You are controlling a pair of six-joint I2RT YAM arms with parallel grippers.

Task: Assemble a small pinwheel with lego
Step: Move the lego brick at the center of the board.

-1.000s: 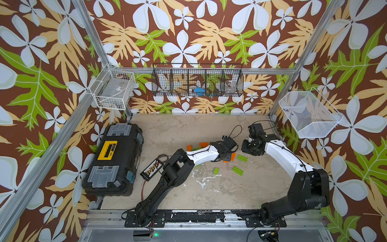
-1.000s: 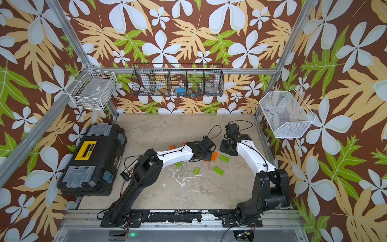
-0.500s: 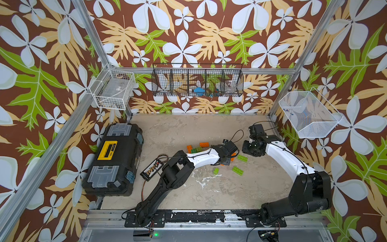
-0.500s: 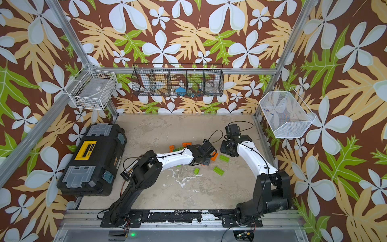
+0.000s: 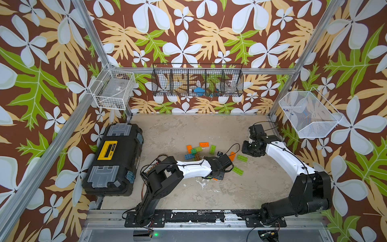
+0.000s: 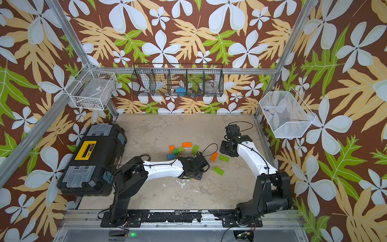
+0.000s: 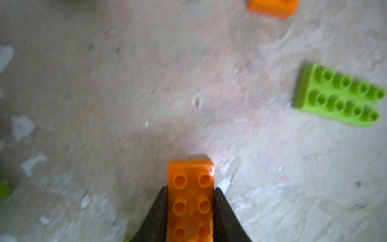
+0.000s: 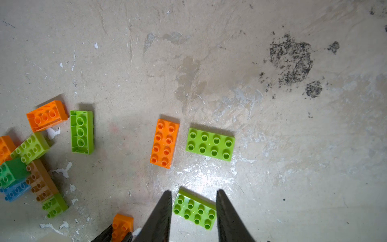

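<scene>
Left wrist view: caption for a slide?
Left gripper shut on an orange brick; a lime green brick lies apart on the scuffed table.

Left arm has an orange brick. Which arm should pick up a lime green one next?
Right. The left gripper is shut on the orange studded plastic brick. The right gripper is open and empty, with a lime green studded plastic brick framed between its jaws in the right wrist view.
</scene>
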